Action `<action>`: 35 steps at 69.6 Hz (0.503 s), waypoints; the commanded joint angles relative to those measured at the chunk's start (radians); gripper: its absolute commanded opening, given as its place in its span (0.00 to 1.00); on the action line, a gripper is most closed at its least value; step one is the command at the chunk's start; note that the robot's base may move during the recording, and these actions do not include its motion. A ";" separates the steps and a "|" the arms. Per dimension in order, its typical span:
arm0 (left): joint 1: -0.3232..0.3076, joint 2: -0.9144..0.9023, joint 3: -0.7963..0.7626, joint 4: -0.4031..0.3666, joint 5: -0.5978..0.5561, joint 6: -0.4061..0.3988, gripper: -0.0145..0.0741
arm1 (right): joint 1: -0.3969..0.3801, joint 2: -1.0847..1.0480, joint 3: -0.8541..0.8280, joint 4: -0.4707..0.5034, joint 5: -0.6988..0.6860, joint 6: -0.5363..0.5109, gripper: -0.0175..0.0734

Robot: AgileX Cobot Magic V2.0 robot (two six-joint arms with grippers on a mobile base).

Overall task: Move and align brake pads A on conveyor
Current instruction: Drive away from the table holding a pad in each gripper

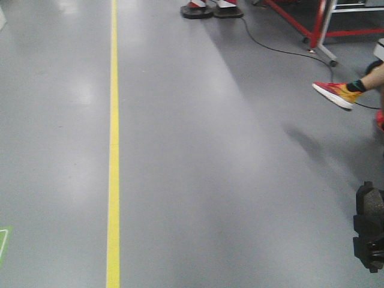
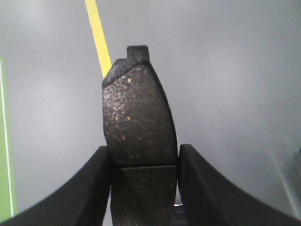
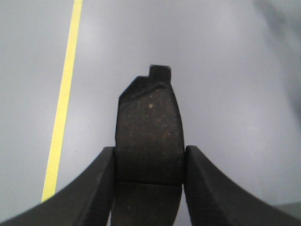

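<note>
L gripper point(image 2: 143, 157): clamped on L pad point(image 2: 138, 117), pinching its two long edges near the centre groove. Friction face toward wrist cam, tabbed end pointing away.
R gripper point(image 3: 149, 155): same, clamped on R pad point(image 3: 149, 120) across its width, approx mid-length.
Both pads held in air over grey floor point(image 1: 240, 180) w/ yellow line point(image 1: 113, 150); nothing beneath but floor.
Conveyor not in any view. Other two pads not seen.
Dark shape point(image 1: 369, 227) at front cam's right edge: prob. a held pad, cannot confirm.

Handling (est.): stiff, metal-backed, dense for size, so no flex, but likely to swing if taken off-centre. Friction face gritty, decent bite; backing prob. smoother. Edge pinch near mid-length looks balanced; keep it. Set down flat, no dropping: friction material prob. chips at corners.
</note>
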 commanded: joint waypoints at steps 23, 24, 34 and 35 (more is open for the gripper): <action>-0.003 -0.001 -0.028 -0.009 -0.056 0.002 0.15 | -0.006 -0.004 -0.030 -0.004 -0.074 -0.010 0.22; -0.003 -0.001 -0.028 -0.009 -0.056 0.002 0.15 | -0.006 -0.004 -0.030 -0.004 -0.074 -0.010 0.22; -0.003 -0.001 -0.028 -0.009 -0.056 0.002 0.15 | -0.005 -0.004 -0.030 -0.004 -0.075 -0.010 0.22; -0.003 -0.001 -0.028 -0.009 -0.056 0.002 0.15 | -0.005 -0.004 -0.030 -0.004 -0.075 -0.010 0.22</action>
